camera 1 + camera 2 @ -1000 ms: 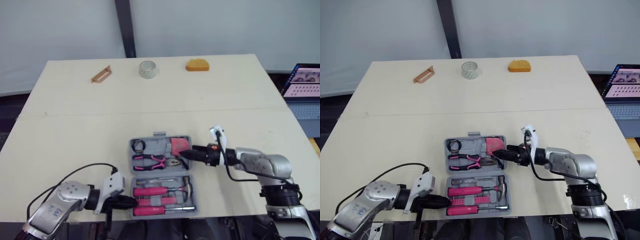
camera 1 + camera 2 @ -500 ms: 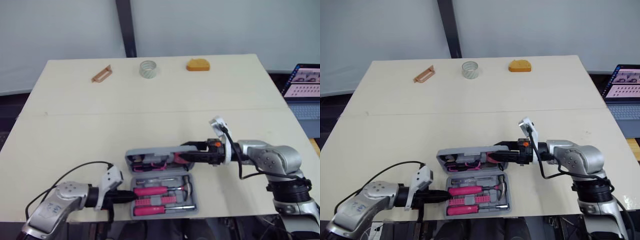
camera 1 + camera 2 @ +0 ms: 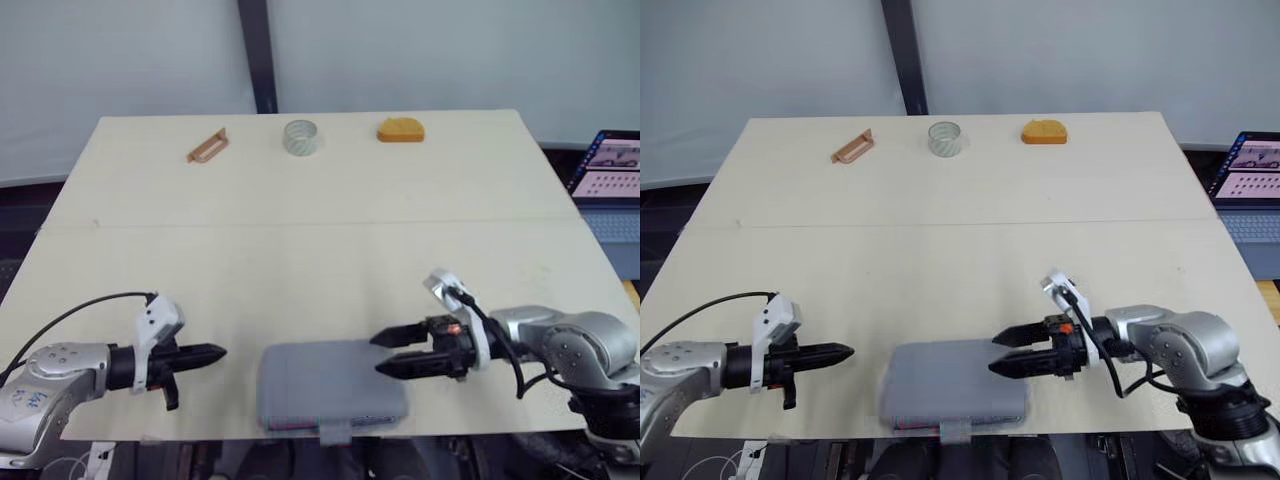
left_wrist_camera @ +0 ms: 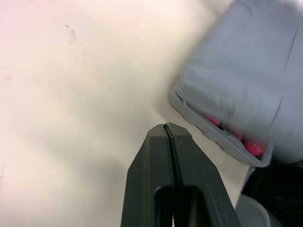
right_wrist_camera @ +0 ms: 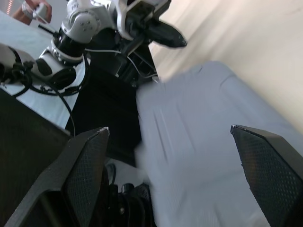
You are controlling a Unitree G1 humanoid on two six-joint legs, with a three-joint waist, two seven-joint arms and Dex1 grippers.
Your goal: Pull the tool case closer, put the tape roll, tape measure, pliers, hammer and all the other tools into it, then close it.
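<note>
Pale counter [image 3: 300, 230] against a grey wall, a laptop [image 3: 612, 168] off the right edge. The grey case [image 3: 325, 385] lies at the near edge, close in front of the robot, lid down, latch tab toward the robot. The left wrist view shows a sliver of pink in the side seam, so I cannot say it is latched. The right gripper [image 3: 378, 356] hovers at the case's right end with its fingers spread apart and nothing between them. The left gripper [image 3: 218, 352] sits just left of the case, clear of it, its fingers pressed together and empty. Along the far edge, well apart from the case, lie a clear glass [image 3: 299, 137], a slice of bread [image 3: 400, 130] and a flat brown piece [image 3: 206, 146]. As I read it, the case is pulled in and closed, with the tape roll and the tape measure inside. To finish, the lid would need at most pressing fully shut, and the arms drawing back.
</note>
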